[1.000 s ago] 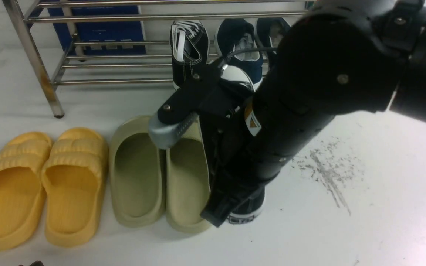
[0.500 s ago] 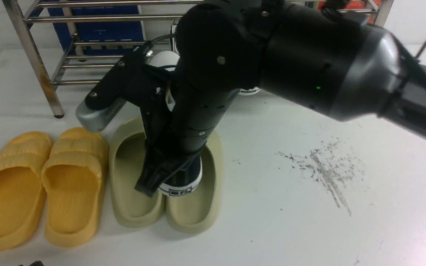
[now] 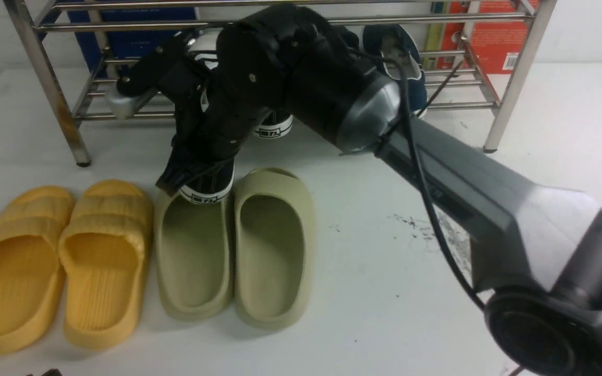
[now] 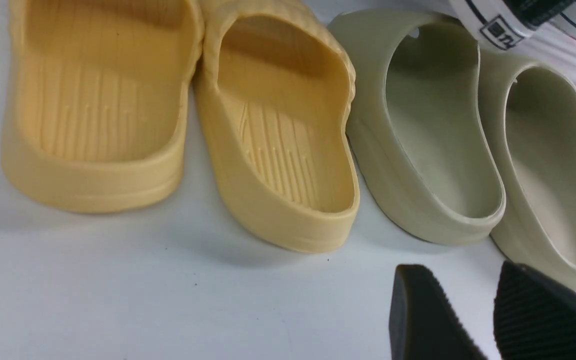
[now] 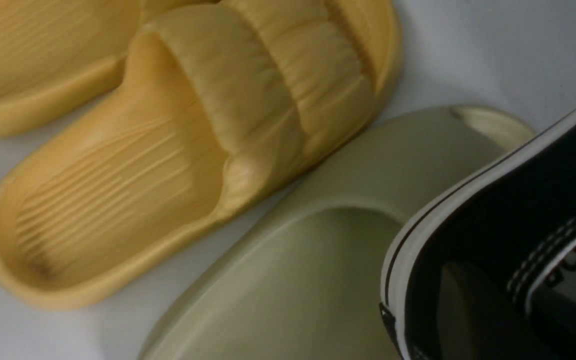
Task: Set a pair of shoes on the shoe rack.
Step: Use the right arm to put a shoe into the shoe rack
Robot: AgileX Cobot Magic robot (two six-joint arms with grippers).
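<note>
The right claw was pinched onto one black sneaker. The sneaker hung just in front of the shoe rack, its heel showing below the claw, low over the toe of an olive slide. The partner sneaker already rested on the rack's bottom shelf, heel poking out at the front. The left claw sat spread and empty, well in front of the rack. The likely trouble was height. Unless lifted clear, the sneaker could catch its sole on the rack's front rod, twist in the grip, or shove its partner off. A weak pinch on soft canvas could also let it drop onto the slide.
</note>
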